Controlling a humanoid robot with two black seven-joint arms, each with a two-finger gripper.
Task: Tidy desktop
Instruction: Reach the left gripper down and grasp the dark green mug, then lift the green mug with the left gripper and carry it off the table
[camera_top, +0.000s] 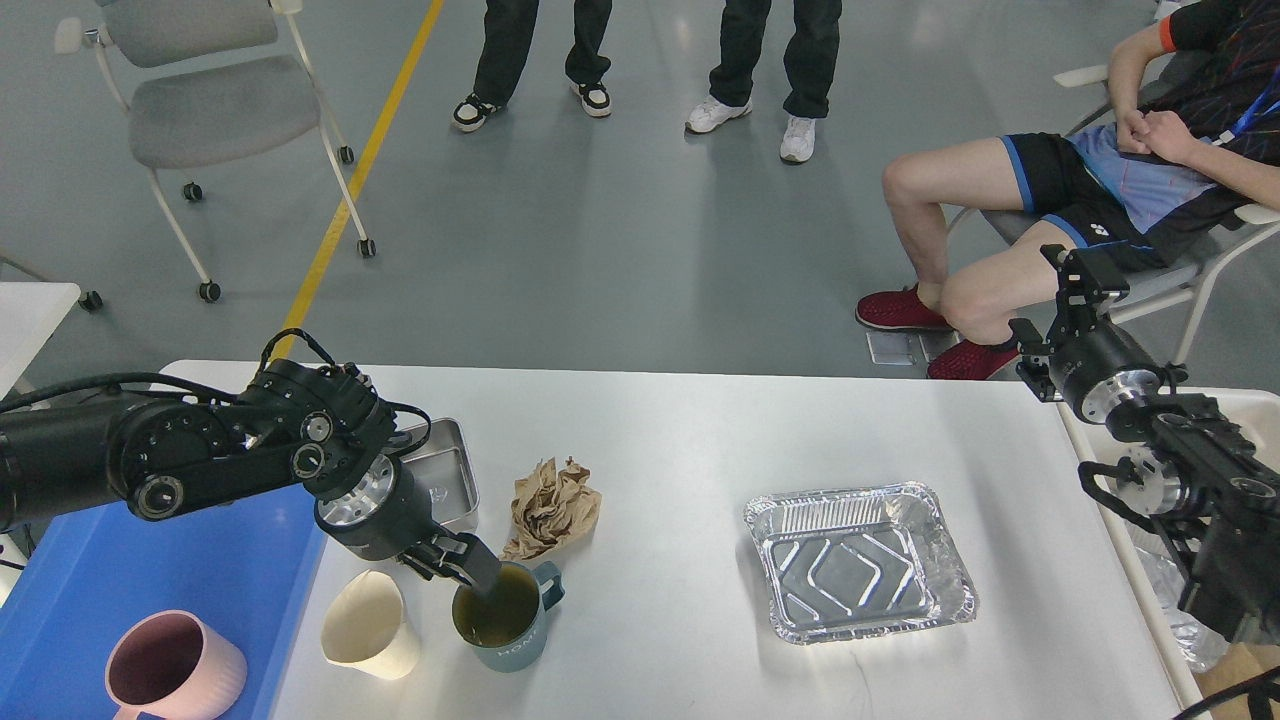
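Two arms reach over the table (700, 440). Left fingers (478, 572) pinch the rim of a teal mug (510, 625), one finger inside. Right fingers (1085, 275) hang far off, open. Risk: the mug may tip, knocking the cream cup (368, 625) beside the fingers.

White desktop (700, 420), matte, rounded corners. On it: steel tin (448, 487), crumpled brown paper (553, 507), foil tray (860, 562), cream cup (368, 624), teal mug (505, 618). Blue tray (160, 570) at the left end carries a pink mug (172, 668).
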